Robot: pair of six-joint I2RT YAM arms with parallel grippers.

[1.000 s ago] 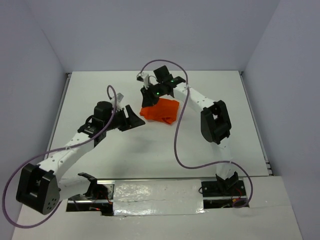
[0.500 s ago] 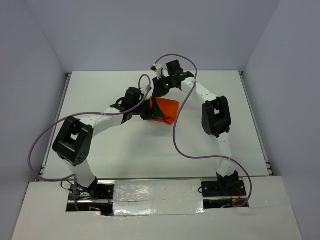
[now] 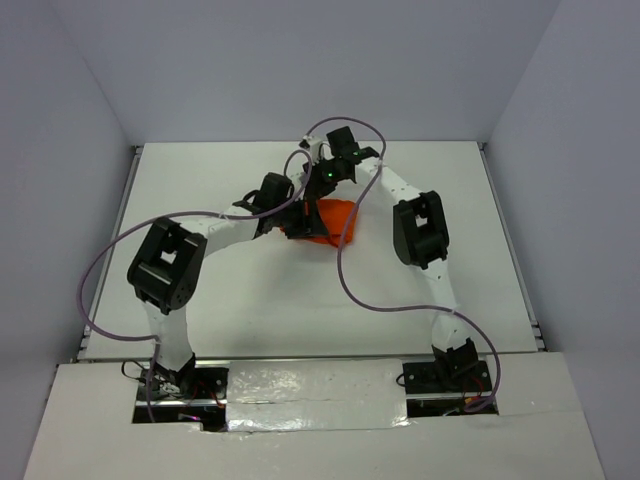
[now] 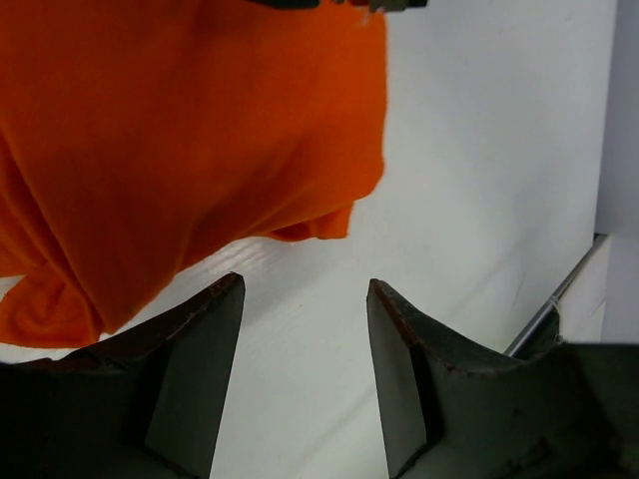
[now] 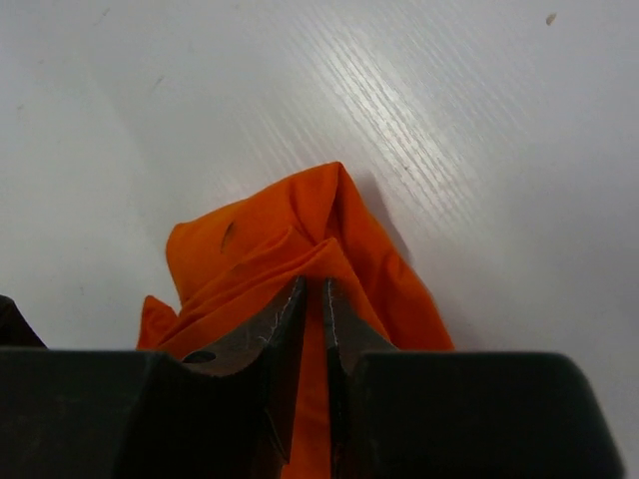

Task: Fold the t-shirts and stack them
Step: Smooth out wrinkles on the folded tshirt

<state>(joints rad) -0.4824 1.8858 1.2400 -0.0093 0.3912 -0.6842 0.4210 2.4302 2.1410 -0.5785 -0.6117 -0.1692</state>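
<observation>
The t-shirt (image 3: pixel 335 222) lies as a crumpled orange bundle on the counter (image 3: pixel 230 310), midway between the left and right edges and somewhat nearer the far edge. It looks light, soft and limp, so I expect it to sag; a hem or shoulder seam seems the best hold. My right gripper (image 5: pixel 312 297) has its jaws almost closed on a raised fold. My left gripper (image 4: pixel 305 289) stands wide open beside the cloth, holding nothing.
</observation>
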